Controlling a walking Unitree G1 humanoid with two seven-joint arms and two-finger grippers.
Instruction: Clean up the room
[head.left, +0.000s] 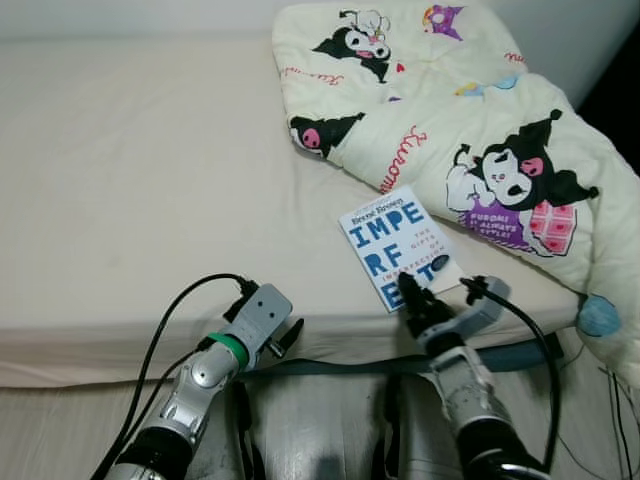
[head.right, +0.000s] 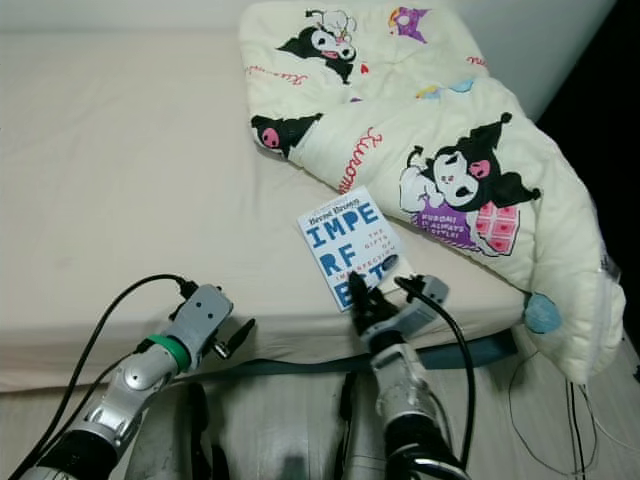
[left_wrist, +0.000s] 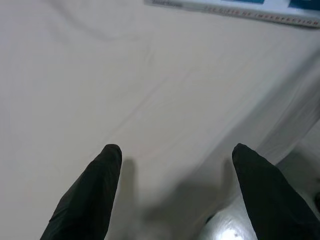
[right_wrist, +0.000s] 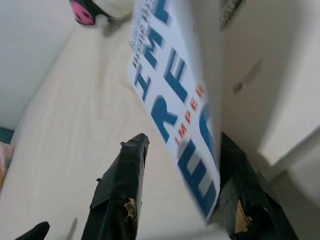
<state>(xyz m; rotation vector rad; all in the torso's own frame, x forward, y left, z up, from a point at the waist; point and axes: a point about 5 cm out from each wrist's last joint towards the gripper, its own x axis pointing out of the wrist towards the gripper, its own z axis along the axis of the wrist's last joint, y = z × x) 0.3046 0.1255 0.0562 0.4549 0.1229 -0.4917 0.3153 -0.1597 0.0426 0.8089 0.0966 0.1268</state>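
Book: white paperback with blue lettering lay on the cream mattress.
Right gripper: my fingers straddled its near corner, not closed.
Left gripper: spread, empty.
Progress: pickup begun; crumpled cartoon-print quilt untouched.

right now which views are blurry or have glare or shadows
Right wrist view: the book is soft and smeared so close to the lens. Left wrist view: the left gripper casts soft shadows on the sheet, with a bright glare spot low down. Eye views: evenly lit, sharp on the blanket.
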